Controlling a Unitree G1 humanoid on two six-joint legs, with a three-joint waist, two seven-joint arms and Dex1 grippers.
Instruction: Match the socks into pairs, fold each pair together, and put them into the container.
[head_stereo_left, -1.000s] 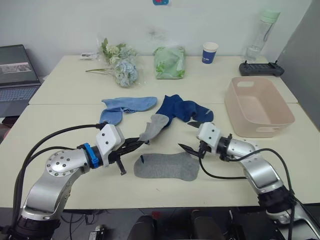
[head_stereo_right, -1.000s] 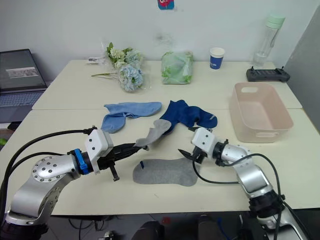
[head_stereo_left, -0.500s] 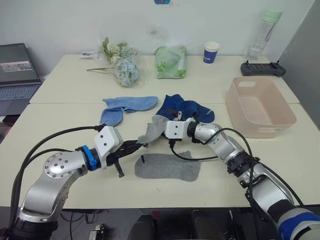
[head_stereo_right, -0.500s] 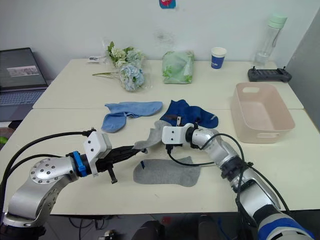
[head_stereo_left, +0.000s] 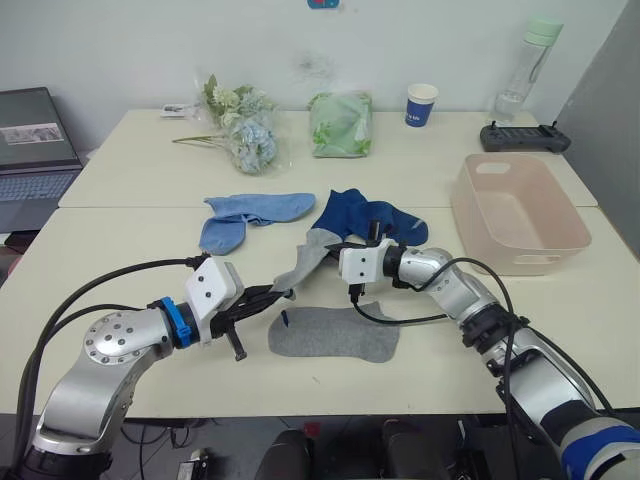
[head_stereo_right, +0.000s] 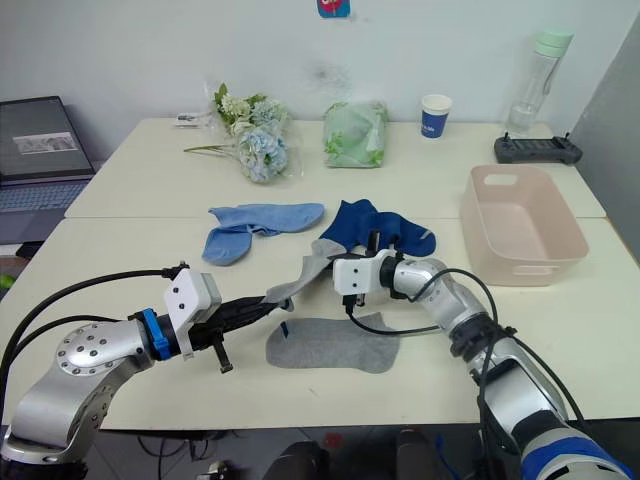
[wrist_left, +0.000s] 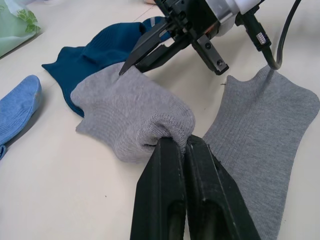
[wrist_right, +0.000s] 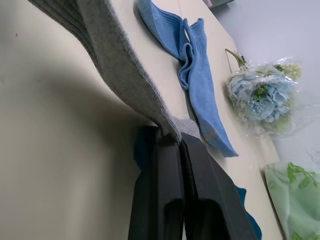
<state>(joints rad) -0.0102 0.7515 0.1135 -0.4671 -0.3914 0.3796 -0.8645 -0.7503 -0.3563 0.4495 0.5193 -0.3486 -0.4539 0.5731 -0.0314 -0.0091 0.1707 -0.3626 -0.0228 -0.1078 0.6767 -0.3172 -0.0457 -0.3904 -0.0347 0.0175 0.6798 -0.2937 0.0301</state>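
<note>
left end effector is clamped on one end of a grey sock, lifted clear of the surface. right end effector is pinched on the opposite end of the same sock, so it hangs stretched between the two. the second grey sock lies flat just below.

risks, as judged: uneven pull could slip the fabric from one pinch; lowering out of line with the flat sock would give a skewed pair and a poor fold; the dark navy socks just behind the right end effector could be snagged.

surface: two pale tables butted together. left to right: laptop, flower bunch, light blue socks, green bag, blue cup, pink container with nothing in it, bottle, black controller. plain white wall behind.
</note>
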